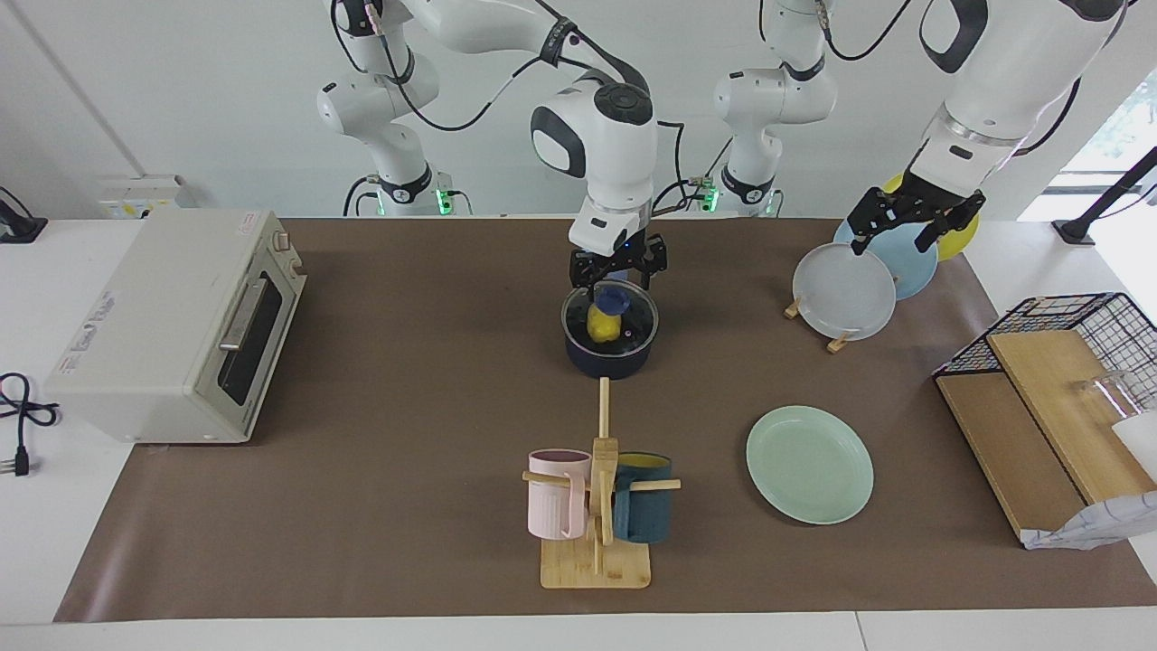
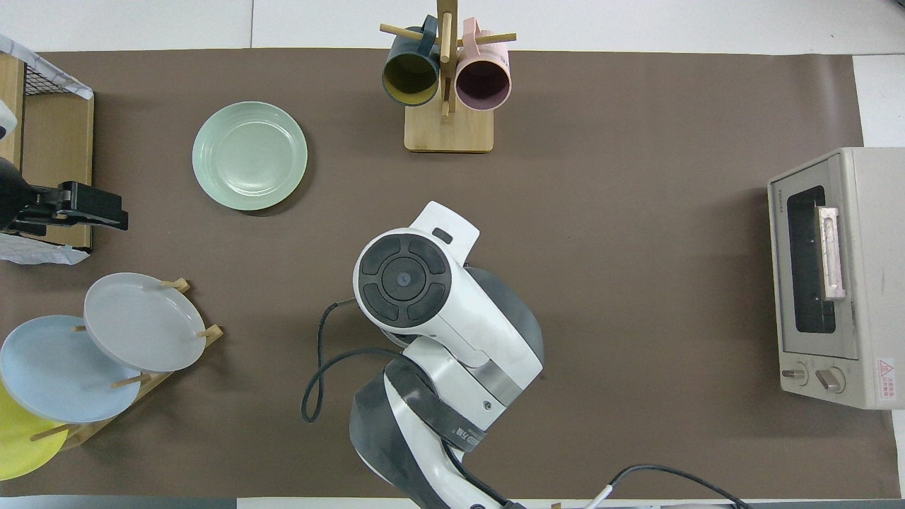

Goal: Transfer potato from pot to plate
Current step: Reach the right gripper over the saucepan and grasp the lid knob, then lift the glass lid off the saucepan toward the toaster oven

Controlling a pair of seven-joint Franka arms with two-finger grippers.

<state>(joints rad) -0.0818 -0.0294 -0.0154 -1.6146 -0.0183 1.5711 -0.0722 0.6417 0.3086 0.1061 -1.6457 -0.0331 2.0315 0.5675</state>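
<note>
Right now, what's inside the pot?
The potato sits inside the pot, seen through the glass lid that covers it. The lid's blue knob hides the potato's top. The open right gripper hovers over the knob.

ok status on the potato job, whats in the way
Right gripper open over the pot; left gripper open, waiting over the plate rack. Potato in pot. Glass lid on.

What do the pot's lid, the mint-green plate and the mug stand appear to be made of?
The lid looks like clear glass in a metal rim: the yellow potato shows through it. Its knob looks like matte blue plastic.
The plate is smooth with a soft sheen: glazed ceramic or plastic, I cannot tell which.
The mug stand looks like pale unfinished wood, perhaps bamboo.
</note>
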